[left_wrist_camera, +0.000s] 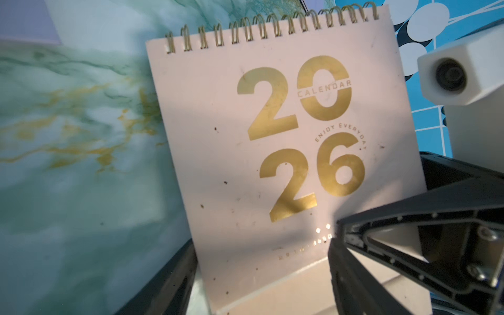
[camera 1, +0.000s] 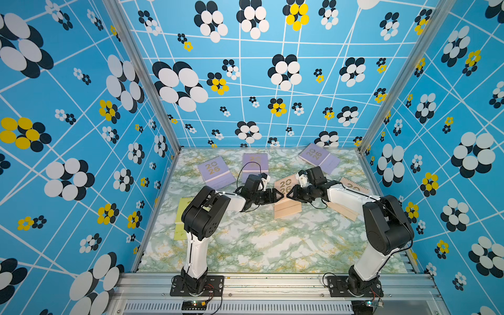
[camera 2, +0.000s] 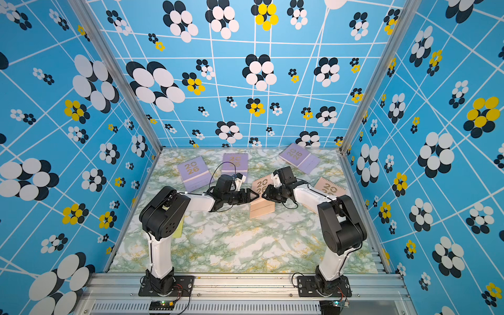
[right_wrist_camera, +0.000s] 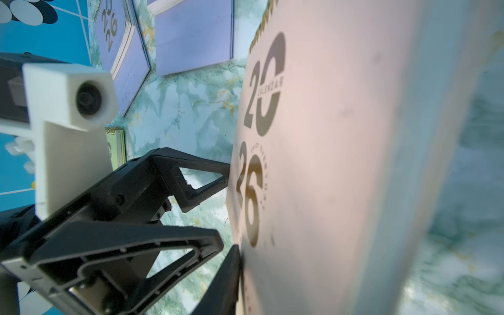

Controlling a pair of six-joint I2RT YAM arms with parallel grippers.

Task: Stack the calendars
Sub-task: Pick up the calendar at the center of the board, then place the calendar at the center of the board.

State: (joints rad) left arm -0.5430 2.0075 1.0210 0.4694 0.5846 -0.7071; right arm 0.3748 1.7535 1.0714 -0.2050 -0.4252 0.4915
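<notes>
A peach calendar (camera 1: 285, 188) (left_wrist_camera: 245, 169) with a gold "2026" stands mid-table between both arms. My right gripper (camera 1: 289, 195) (right_wrist_camera: 241, 261) is closing on its right edge, one finger (right_wrist_camera: 229, 278) flat on the cover and the other hidden behind it. My left gripper (camera 1: 279, 195) (left_wrist_camera: 261, 259) is open, its jaws wide apart on either side of the calendar's lower left part. Three lilac calendars (camera 1: 215, 171) (camera 1: 255, 163) (camera 1: 317, 158) lie at the back. A second peach calendar (camera 1: 351, 186) lies under the right arm, and a yellow calendar (camera 1: 180, 218) under the left arm.
The marble-patterned table (camera 1: 259, 245) is boxed in by blue flowered walls on the left, back and right. An aluminium rail (camera 1: 272, 283) carrying both arm bases runs along the front edge. The left arm's wrist camera (right_wrist_camera: 81, 101) sits close to the right gripper.
</notes>
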